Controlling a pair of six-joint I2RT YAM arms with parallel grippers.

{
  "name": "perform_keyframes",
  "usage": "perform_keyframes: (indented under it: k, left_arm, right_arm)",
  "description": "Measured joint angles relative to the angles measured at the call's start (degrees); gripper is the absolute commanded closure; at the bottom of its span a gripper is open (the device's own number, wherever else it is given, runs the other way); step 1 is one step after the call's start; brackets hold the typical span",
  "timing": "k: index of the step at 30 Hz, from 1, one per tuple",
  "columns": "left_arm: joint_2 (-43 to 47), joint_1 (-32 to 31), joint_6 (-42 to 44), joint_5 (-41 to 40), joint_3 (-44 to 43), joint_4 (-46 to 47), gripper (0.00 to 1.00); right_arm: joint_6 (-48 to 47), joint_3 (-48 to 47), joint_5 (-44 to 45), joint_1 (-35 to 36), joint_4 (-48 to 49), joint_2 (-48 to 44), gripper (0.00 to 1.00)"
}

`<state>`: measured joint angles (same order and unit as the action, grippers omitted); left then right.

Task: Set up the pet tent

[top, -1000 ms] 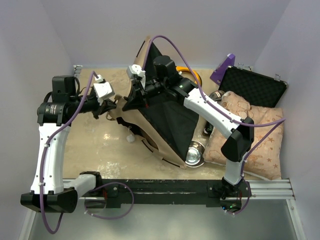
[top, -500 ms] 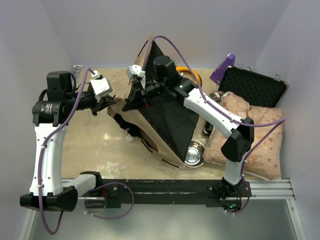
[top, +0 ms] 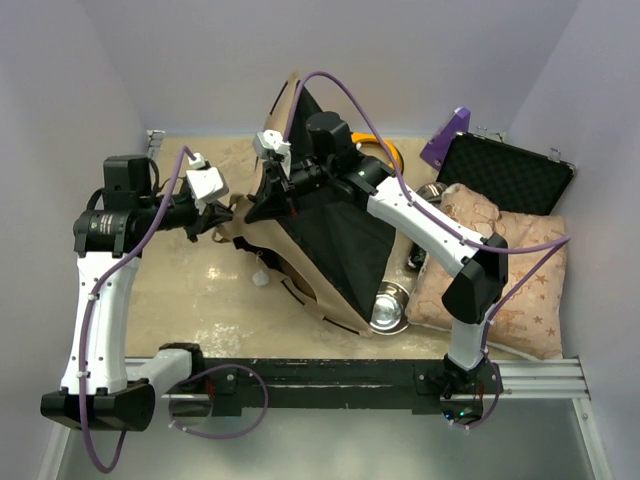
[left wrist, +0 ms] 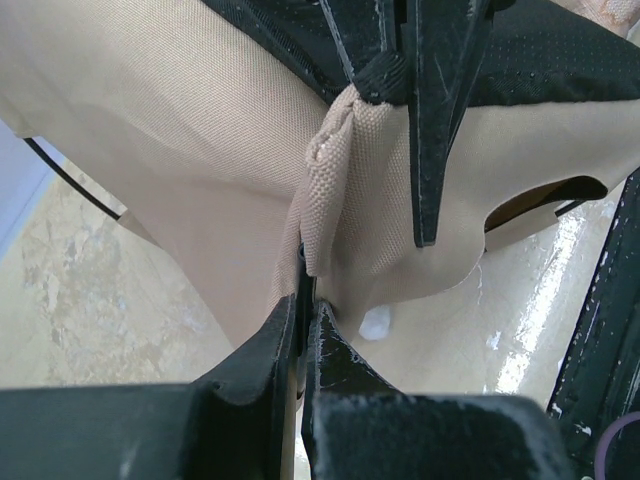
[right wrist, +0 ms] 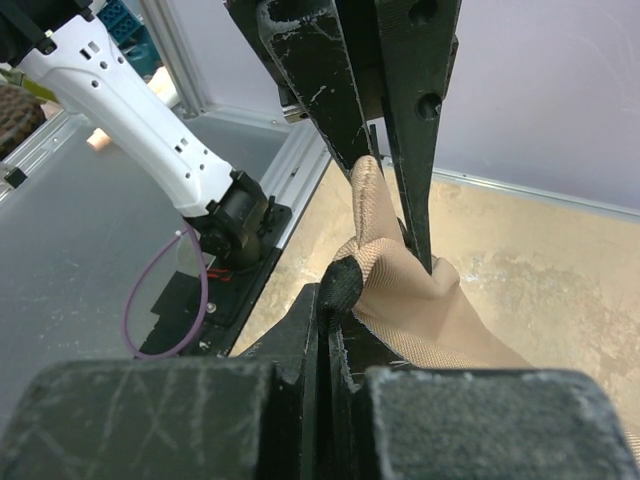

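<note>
Pet tent (top: 335,245) is standing half-raised on the surface (top: 190,300), its fabric sagging: judged light and limp, with poles likely springing. Left pincer (left wrist: 305,300) and right pincer (right wrist: 328,290) are both clenching its tan hem fold, judged the firmest hold.

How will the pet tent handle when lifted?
The pet tent is likely floppy: its tan fabric bunches into folds where pinched. Probably light, since small pinches of cloth hold it up. It would likely sag if released.
</note>
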<state>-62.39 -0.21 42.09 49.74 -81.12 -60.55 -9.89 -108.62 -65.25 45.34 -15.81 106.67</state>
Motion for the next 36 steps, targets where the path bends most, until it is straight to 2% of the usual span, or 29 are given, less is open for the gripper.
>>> perform_keyframes:
  k: [25,36]
  left_arm:
    - [-0.02,0.00,0.42,-2.05,1.31,0.90,1.00]
    - [-1.95,0.00,-0.50,-2.05,-3.08,-0.15,1.00]
  right_arm:
    - [3.23,2.89,-0.44,-0.46,5.42,-0.31,1.00]
    - [0.83,2.89,-0.31,-0.46,3.23,-0.33,1.00]
